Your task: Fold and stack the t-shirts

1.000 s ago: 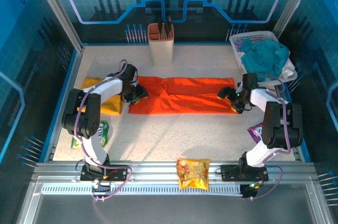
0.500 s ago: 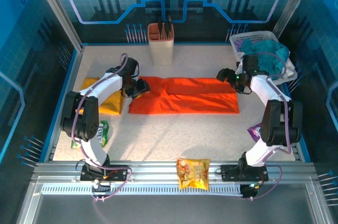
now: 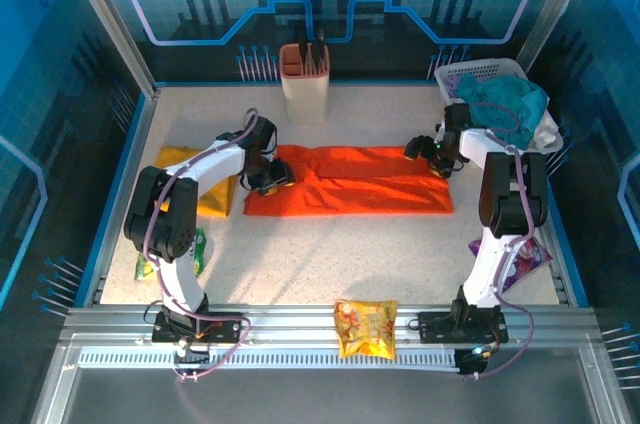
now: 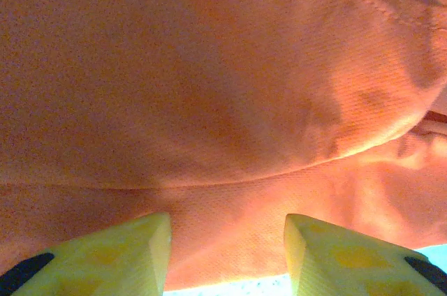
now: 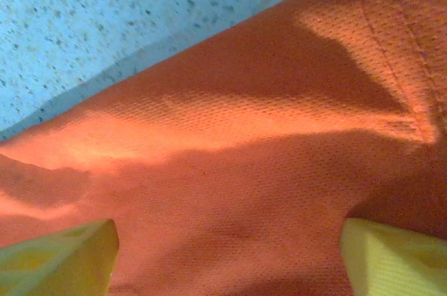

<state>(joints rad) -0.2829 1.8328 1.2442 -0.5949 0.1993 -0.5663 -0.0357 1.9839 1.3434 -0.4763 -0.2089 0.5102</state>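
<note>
Orange t-shirt (image 3: 350,184) under both: left gripper (image 4: 227,233) half-open, right gripper (image 5: 230,243) wide.

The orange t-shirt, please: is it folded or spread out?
Partly folded: the orange t-shirt lies flat as a long narrow band, layers overlapping along its middle.

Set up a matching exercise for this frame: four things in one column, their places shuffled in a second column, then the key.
Things
1. orange t-shirt
2. mustard t-shirt
3. teal cloth
4. snack packet

Places
A. in the white basket at the far right
B. at the near edge, between the arm bases
C. laid out in a long strip across the middle of the table
D. at the left side, beside the long strip

Pairs: 1-C, 2-D, 3-A, 4-B
</note>
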